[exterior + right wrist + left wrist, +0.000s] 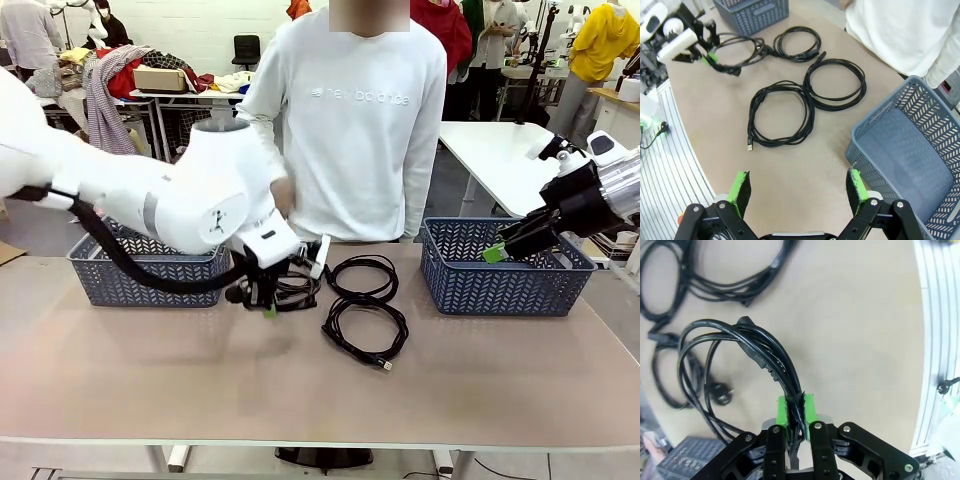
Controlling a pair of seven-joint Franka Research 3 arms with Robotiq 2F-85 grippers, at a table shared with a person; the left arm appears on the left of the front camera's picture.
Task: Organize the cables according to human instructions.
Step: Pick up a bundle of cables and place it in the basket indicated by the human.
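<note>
Left gripper [796, 412] is clamped on one cable [765, 347] near the table's [150, 380] far edge, left of middle. Three more cables [781, 88] lie unsorted mid-table. Right gripper [797, 192] hovers, fingers wide apart, over the empty right basket [920, 125]. Early days, by the look of it.

Glossy white rounded shells on the left arm [200, 195], with a thick black hose [120, 262] alongside. Black linkage fingers on the left gripper [796, 407] and right gripper [798, 175], silver screws [814, 426] at the joints, bright green pads [740, 192]. Silver band on the right arm [625, 190]. On the person, a white long-sleeved sweatshirt [350, 150] with faint pale chest lettering [358, 97].
</note>
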